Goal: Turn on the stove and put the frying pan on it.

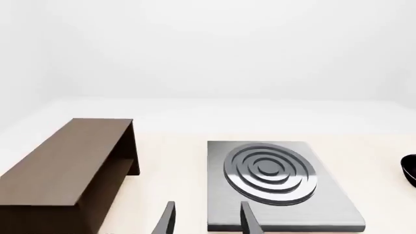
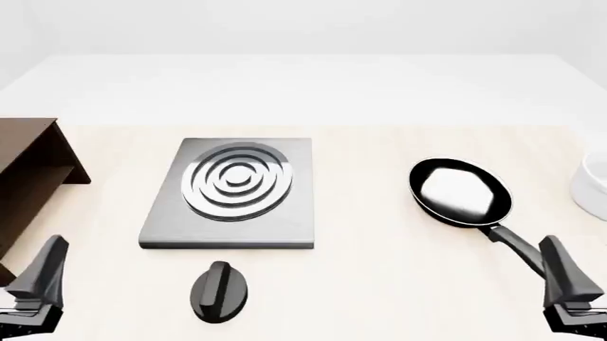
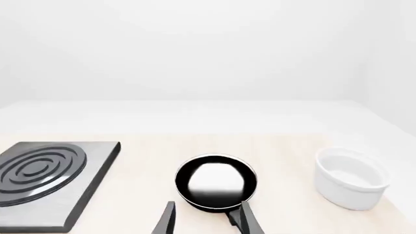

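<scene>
Front view showed the stove (image 2: 227,195) mid-tabletop, its knob (image 2: 219,291) just nearer the arms, the frying pan (image 2: 460,192) well to its right, beside a white bowl (image 2: 593,181). Both the left gripper (image 1: 206,219) and right gripper (image 3: 206,219) had jaws open, holding nothing. A careless grab at the handle could swing the pan into the bowl.

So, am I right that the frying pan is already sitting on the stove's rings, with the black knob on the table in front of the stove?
Not quite: the frying pan lies on the table to the right of the stove, apart from it, and the rings are bare. The front view shows this. The black knob is indeed on the table in front of the stove.
</scene>
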Available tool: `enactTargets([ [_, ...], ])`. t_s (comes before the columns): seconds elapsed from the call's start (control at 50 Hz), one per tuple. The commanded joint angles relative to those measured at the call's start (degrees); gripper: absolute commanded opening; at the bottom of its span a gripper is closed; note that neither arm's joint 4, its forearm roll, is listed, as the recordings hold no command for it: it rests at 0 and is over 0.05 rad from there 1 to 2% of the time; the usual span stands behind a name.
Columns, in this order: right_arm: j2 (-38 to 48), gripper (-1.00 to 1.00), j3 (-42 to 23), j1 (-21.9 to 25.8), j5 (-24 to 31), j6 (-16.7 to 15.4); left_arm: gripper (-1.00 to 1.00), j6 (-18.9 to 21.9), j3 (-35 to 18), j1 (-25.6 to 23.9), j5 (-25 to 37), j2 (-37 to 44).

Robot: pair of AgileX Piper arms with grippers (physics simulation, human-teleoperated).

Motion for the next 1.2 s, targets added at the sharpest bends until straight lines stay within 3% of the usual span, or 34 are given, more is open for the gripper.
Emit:
enactTargets([
  [0.02, 2.1, 1.00, 0.0, -1.1, -1.4, 0.0, 1.00, -1.6, -4.8, -2.6, 4.2, 2.3],
  [0.04, 2.3, 1.00, 0.0, -1.1, -1.7, -0.3, 1.00, -2.3, -7.1, -3.6, 6.0, 2.7],
  [0.08, 1.9, 1.00, 0.0, -1.1, -1.2, 0.0, 1.00, 1.3, -11.8, -6.0, 8.5, 6.9],
  [0.18, 2.4, 1.00, 0.0, -0.9, -1.3, 0.0, 1.00, -0.2, -19.3, -8.7, 14.3, 12.0],
  [0.3, 3.0, 1.00, 0.0, -0.9, -1.8, -0.1, 1.00, 0.8, -26.7, -10.6, 23.6, 18.5],
  [0.32, 3.3, 1.00, 0.0, -0.9, -2.0, -0.2, 1.00, 1.9, -26.3, -10.1, 23.8, 21.3],
  [0.36, 4.0, 1.00, 0.0, -1.0, -2.5, -0.1, 1.00, -0.1, -26.7, -12.0, 25.0, 24.7],
  [0.48, 4.2, 1.00, 0.0, -1.1, -2.6, -0.3, 1.00, -0.5, -25.3, -13.8, 26.3, 31.5],
  [0.56, 4.7, 1.00, 0.0, -1.2, -2.9, -0.4, 1.00, -3.4, -22.7, -17.2, 24.1, 36.3],
  [0.6, 4.5, 1.00, 0.0, -1.3, -2.8, -0.5, 1.00, -1.4, -21.8, -16.1, 23.4, 36.5],
  [0.74, 4.7, 1.00, 0.0, -1.6, -2.7, -0.5, 1.00, -5.0, -17.6, -18.7, 17.3, 42.8],
  [0.96, 3.9, 1.00, 0.0, -1.8, -1.9, -0.5, 1.00, -5.7, -13.8, -20.0, 12.2, 46.5],
  [1.02, 3.2, 1.00, 0.0, -1.7, -1.5, -0.3, 1.00, -7.7, -13.0, -21.1, 11.2, 47.4],
  [1.2, 2.6, 1.00, 0.0, -1.9, -1.1, -0.4, 1.00, -6.0, -11.9, -20.4, 7.6, 50.8],
])
